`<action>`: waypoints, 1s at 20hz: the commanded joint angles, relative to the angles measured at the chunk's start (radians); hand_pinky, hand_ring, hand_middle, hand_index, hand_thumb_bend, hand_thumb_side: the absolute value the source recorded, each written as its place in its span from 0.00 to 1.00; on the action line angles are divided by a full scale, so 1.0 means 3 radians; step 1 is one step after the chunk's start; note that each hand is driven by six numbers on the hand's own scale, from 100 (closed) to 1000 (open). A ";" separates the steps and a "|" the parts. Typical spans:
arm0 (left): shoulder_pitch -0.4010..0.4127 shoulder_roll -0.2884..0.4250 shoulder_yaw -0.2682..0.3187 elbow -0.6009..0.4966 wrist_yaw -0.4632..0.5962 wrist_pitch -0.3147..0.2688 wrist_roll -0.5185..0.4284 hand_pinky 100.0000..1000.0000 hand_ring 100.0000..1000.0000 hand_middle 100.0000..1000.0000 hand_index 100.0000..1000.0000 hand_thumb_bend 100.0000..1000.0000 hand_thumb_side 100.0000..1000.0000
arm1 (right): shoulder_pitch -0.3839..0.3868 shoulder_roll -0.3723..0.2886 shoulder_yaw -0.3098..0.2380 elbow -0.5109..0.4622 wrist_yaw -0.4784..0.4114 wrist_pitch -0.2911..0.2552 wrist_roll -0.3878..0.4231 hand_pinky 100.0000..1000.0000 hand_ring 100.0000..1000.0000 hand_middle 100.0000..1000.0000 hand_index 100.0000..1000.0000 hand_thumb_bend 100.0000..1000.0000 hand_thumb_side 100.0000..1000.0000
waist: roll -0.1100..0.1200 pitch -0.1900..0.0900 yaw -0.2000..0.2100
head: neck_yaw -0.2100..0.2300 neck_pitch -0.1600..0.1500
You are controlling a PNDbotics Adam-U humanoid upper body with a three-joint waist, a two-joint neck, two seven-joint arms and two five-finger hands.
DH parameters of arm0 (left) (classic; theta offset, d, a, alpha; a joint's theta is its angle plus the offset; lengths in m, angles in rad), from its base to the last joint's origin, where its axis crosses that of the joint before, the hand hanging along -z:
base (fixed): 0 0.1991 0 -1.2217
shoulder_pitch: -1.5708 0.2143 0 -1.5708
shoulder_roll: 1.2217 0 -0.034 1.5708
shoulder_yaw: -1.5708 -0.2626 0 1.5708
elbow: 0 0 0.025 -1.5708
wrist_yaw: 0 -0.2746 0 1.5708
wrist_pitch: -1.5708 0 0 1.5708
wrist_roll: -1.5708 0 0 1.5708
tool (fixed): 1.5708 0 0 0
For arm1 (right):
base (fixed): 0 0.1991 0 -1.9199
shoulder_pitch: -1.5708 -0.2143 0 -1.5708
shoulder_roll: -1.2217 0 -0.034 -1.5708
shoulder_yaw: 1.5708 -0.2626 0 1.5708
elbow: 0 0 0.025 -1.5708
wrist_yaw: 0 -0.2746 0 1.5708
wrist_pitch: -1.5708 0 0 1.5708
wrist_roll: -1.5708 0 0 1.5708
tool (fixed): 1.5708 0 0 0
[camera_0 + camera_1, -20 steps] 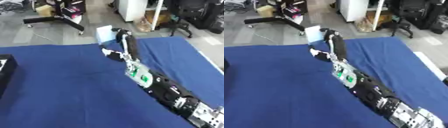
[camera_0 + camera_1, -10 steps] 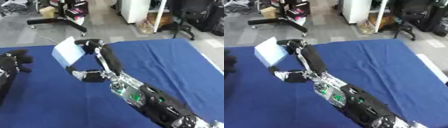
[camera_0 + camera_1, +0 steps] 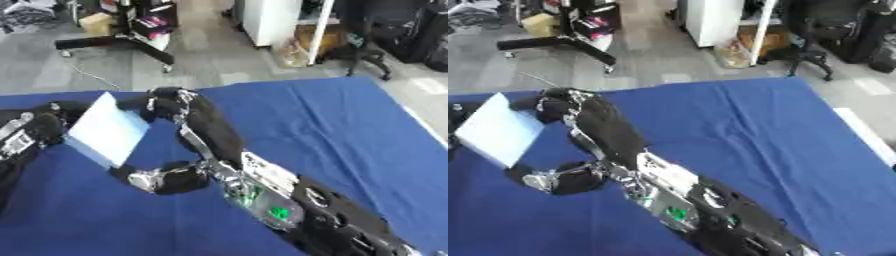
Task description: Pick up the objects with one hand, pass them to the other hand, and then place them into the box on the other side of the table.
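Note:
A flat pale-blue rectangular object (image 3: 107, 130) hangs tilted above the left part of the blue table (image 3: 350, 125). My right hand (image 3: 175, 105) reaches across from the lower right and is shut on it, with fingers curled over its upper right edge and the thumb (image 3: 162, 179) under its lower corner. My left hand (image 3: 33, 134), black with silver parts, sits at the left edge right beside the object's left side. Whether it touches the object is not clear.
My right forearm (image 3: 280, 200) lies diagonally over the table's middle. Beyond the table's far edge is grey floor with a black stand on wheels (image 3: 118, 42), a white cabinet (image 3: 271, 20) and dark chairs (image 3: 385, 35) at the back right.
My right arm has swung from the table's far middle over to the left, carrying the pale-blue object. My left hand has come into view beside it.

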 commanded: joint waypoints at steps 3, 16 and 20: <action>-0.0158 0.0062 -0.0136 -0.0181 0.0056 0.0082 -0.0102 0.67 0.78 0.71 0.86 0.77 0.78 | -0.0007 -0.0142 0.0020 -0.0465 -0.0082 0.0241 0.0265 0.37 0.42 0.36 0.41 0.10 0.17 | 0.0010 -0.0047 0.0008 | 0.0023 -0.0016; -0.0222 0.0089 -0.0238 -0.0348 0.0253 0.0152 -0.0217 0.67 0.77 0.70 0.85 0.76 0.77 | 0.0052 -0.0171 -0.0066 -0.0493 -0.0305 0.0349 0.1028 0.35 0.42 0.35 0.40 0.12 0.12 | 0.0040 -0.0038 0.0020 | 0.0466 0.0097; -0.0226 0.0100 -0.0276 -0.0422 0.0323 0.0224 -0.0284 0.67 0.77 0.70 0.85 0.77 0.78 | 0.0062 -0.0175 -0.0140 -0.0514 -0.0272 0.0371 0.1268 0.35 0.42 0.35 0.40 0.11 0.11 | 0.0043 -0.0036 0.0017 | 0.0511 0.0105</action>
